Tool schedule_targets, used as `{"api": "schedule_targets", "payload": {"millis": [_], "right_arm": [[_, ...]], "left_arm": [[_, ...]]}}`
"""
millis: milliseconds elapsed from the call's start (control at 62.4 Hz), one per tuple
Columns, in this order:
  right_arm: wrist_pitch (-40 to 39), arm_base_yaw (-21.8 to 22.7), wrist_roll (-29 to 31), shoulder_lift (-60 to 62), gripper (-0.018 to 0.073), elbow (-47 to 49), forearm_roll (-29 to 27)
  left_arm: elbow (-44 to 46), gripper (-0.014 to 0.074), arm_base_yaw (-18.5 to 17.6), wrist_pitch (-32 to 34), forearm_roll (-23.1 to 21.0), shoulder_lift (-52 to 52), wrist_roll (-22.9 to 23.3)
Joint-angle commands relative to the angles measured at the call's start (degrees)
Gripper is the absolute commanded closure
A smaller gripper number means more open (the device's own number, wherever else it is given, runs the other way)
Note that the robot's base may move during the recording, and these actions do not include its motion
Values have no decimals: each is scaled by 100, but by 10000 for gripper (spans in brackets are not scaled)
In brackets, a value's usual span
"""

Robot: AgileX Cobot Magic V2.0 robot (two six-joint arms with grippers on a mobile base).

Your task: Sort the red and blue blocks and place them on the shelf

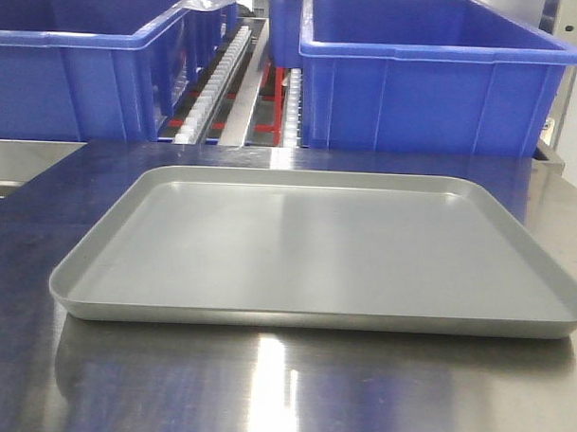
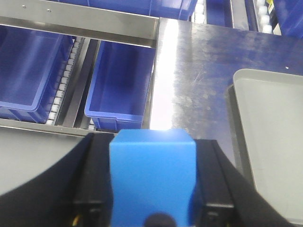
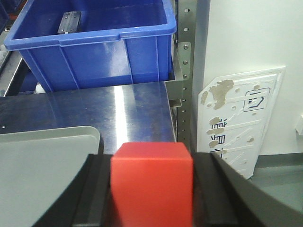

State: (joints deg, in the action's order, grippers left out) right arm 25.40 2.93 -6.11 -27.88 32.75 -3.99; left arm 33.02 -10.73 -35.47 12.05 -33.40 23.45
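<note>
Holding blue block [image 2: 152, 172], red block [image 3: 152, 182]

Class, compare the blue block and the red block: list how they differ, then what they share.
Colour: the blue block is sky blue, the red block bright red. Holder: the left gripper clamps the blue block, the right gripper the red block. Setting: the grey tray lies right of the blue block, left of the red block. Shared: plain cubes, each gripped between dark fingers.

Blue block [image 2: 152, 179] upright, clamped in left hand [image 2: 152, 151]; red block [image 3: 152, 187] upright, clamped in right hand [image 3: 152, 163].
</note>
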Motion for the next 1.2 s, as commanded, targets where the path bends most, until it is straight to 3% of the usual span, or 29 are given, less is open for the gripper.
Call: {"api": "schedule_targets", "payload": {"millis": [0, 1185], "right_arm": [[-490, 51, 0, -6, 502, 164, 66], [-490, 39, 0, -6, 502, 164, 66]], "left_arm": [[160, 463, 17, 445, 72, 0, 50], [160, 463, 17, 445, 72, 0, 50]]}}
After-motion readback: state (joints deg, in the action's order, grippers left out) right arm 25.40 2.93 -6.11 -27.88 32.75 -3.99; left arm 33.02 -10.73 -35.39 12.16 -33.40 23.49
